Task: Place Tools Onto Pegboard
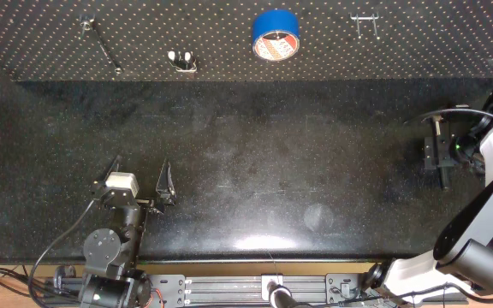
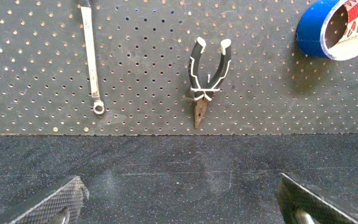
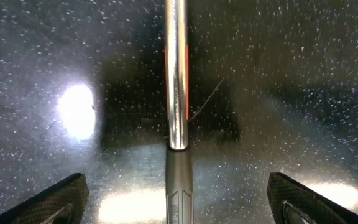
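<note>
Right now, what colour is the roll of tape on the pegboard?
The roll of tape is blue; the top view shows it best.

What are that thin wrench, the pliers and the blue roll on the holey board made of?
Wrench: bare steel, probably; it looks silvery and shiny. Pliers: dull brownish metal nose, handles likely rubber or plastic, black with white trim. Blue roll: adhesive tape, seemingly plastic-backed, wound on a pale core.

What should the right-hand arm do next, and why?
Probably lower and close: the open right gripper straddles a metal-shafted tool lying on the table, and an empty hook waits on the pegboard.
</note>
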Controlling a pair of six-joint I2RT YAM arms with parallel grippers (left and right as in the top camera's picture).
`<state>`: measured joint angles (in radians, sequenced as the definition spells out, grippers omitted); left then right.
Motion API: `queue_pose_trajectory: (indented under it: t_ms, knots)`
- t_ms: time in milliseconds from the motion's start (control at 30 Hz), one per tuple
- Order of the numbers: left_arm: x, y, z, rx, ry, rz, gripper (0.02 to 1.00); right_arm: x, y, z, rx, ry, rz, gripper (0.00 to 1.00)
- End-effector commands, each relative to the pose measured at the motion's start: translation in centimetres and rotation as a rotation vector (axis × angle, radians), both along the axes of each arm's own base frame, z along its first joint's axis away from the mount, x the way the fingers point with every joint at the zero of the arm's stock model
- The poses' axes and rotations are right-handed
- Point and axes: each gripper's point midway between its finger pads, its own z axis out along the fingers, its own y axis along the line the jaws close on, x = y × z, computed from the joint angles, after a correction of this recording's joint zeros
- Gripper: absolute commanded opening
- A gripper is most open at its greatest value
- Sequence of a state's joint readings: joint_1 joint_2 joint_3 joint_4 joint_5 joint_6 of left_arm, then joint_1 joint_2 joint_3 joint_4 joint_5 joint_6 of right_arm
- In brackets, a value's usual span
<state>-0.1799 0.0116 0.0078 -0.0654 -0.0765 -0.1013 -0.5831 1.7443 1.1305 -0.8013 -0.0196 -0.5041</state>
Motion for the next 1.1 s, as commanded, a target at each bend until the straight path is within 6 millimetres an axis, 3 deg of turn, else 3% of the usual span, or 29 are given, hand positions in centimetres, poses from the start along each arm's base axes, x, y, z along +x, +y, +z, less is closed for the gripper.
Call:
queue_pose_trajectory:
  t_ms: [33, 433, 467, 533, 567, 833, 900, 1000, 1100]
  knots:
    - [-0.1, -0.2, -0.1, 0.009, -0.001, -0.01, 0.996, -0.5, 0.8, -2.0, 0.07, 0.046, -0.023, 0.943]
    - [-0.1, -0.2, -0.1, 0.009, -0.001, -0.01, 0.996, -1.7, 0.8, -3.3, 0.084, 0.107, 0.043, 0.886]
    - [-0.1, -0.2, -0.1, 0.009, -0.001, -0.011, 0.996, -1.9, 0.7, -3.7, 0.092, 0.119, 0.039, 0.825]
    - [-0.1, -0.2, -0.1, 0.009, -0.001, -0.01, 0.996, -2.0, 0.8, -4.1, 0.1, 0.13, 0.037, 0.562]
    - [-0.1, -0.2, -0.1, 0.009, -0.001, -0.011, 0.998, -2.0, 0.8, -4.1, 0.1, 0.13, 0.037, 0.091]
    - [-0.1, -0.2, -0.1, 0.009, -0.001, -0.01, 0.996, -2.2, 0.0, -4.1, 0.06, 0.144, 0.033, 0.075]
    - [-0.1, -0.2, -0.1, 0.009, -0.001, -0.011, 0.996, -1.3, 0.7, -3.4, 0.078, 0.098, 0.031, 0.075]
    - [-0.1, -0.2, -0.1, 0.009, -0.001, -0.011, 0.996, 2.2, 2.2, 0.0, 0.115, -0.122, -0.002, 0.075]
    - [-0.1, -0.2, -0.1, 0.009, -0.001, -0.01, 0.996, 6.0, 4.6, 5.3, 0.087, -0.566, -0.04, 0.075]
